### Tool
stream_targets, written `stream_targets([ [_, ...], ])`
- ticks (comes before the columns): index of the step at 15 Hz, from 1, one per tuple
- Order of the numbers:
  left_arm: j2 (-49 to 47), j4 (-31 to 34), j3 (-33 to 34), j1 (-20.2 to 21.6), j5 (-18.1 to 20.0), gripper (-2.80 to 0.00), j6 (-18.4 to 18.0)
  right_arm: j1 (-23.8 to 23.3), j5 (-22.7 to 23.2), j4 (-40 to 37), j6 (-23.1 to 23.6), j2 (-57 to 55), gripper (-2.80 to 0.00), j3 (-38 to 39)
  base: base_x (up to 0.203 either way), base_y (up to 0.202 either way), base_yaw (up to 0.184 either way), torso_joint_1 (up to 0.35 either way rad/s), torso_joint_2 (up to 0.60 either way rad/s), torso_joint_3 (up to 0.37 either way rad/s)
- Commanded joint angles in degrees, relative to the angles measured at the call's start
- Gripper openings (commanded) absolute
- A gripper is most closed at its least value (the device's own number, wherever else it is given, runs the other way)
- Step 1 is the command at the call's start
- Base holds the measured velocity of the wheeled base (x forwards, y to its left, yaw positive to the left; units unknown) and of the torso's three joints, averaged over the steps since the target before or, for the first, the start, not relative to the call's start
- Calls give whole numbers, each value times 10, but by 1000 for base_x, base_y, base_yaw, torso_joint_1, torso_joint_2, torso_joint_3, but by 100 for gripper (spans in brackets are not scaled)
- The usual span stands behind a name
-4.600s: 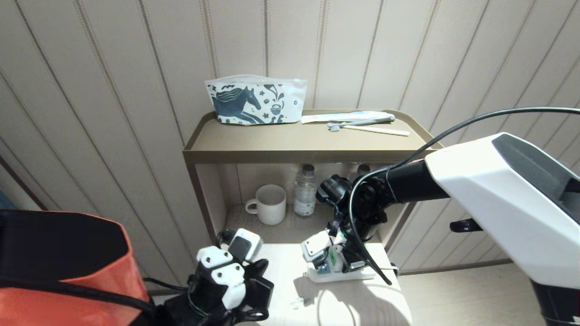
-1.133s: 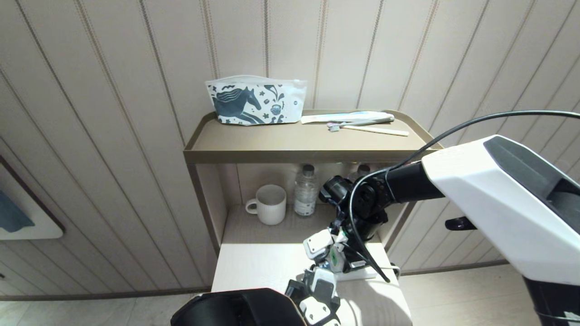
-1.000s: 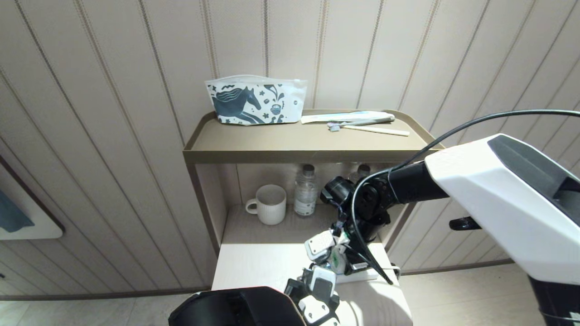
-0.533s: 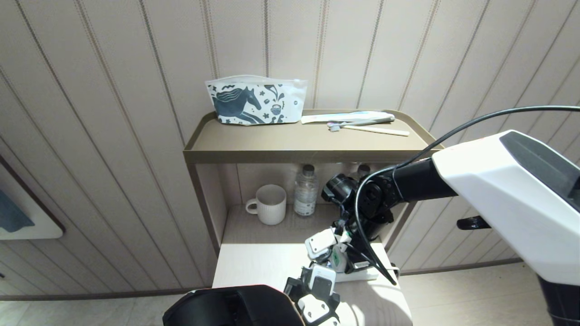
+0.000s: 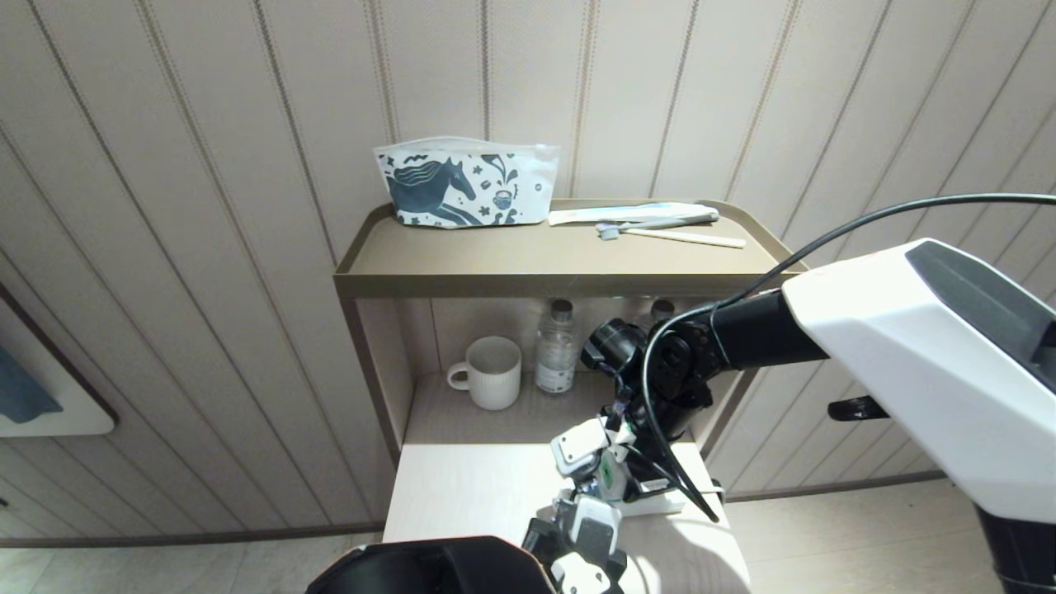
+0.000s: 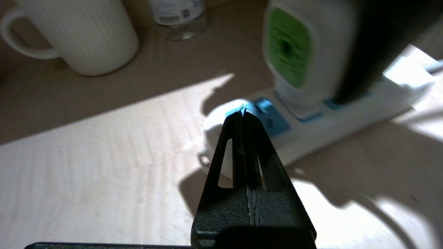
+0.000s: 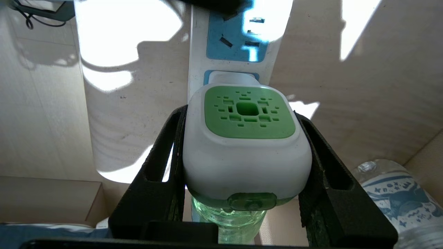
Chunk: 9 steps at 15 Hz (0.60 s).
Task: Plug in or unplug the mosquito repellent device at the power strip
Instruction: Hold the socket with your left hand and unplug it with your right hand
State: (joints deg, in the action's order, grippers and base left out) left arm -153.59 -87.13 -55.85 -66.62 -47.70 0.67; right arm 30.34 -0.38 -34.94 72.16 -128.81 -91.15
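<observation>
The left end effector (image 6: 242, 116) sits low over the pale worktop (image 5: 462, 487) with its two black fingers (image 6: 235, 145) pressed flat together, holding nothing. Its tip hangs right at the rounded near end of the power strip (image 6: 311, 131); whether it actually touches the plastic I cannot tell. Off to its far left, back under the shelf, stand a ribbed white mug (image 6: 86, 38) and, next to that, a clear water bottle (image 6: 178, 17) (only its base shows from the wrist). Just beyond the tip lies a free light-blue socket face (image 6: 268, 117), and past that stands the mosquito repellent (image 6: 297, 58), upright on the strip with its green face turned toward this arm.

Further right, the right end effector (image 7: 244, 152) comes down from above and is clamped on that mosquito repellent (image 7: 245, 145): one black finger (image 7: 166, 162) lies against each white side of its head, and the green liquid bottle (image 7: 230, 214) shows between them, nearer the wrist. Its plug block seats in a blue socket of the strip directly ahead of the fingers, with another open socket (image 7: 237, 38) farther along. A second water bottle (image 7: 398, 193) stands close by this end effector's side.

Up on the brown shelf (image 5: 536, 264), well above both arms, are a horse-print pouch (image 5: 466, 186) and a toothbrush (image 5: 672, 235).
</observation>
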Motion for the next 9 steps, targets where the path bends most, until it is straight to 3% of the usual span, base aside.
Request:
stream_targets([
  [1, -8, -25, -19, -17, -3, -280, -6, 1, 3, -1, 4, -1, -280, 4, 0, 0, 0, 0, 0, 0],
  [9, -27, -25, -31, -28, -6, -280, -8, 1, 8, -1, 0, -9, -280, -3, 0, 0, 0, 0, 0, 0],
])
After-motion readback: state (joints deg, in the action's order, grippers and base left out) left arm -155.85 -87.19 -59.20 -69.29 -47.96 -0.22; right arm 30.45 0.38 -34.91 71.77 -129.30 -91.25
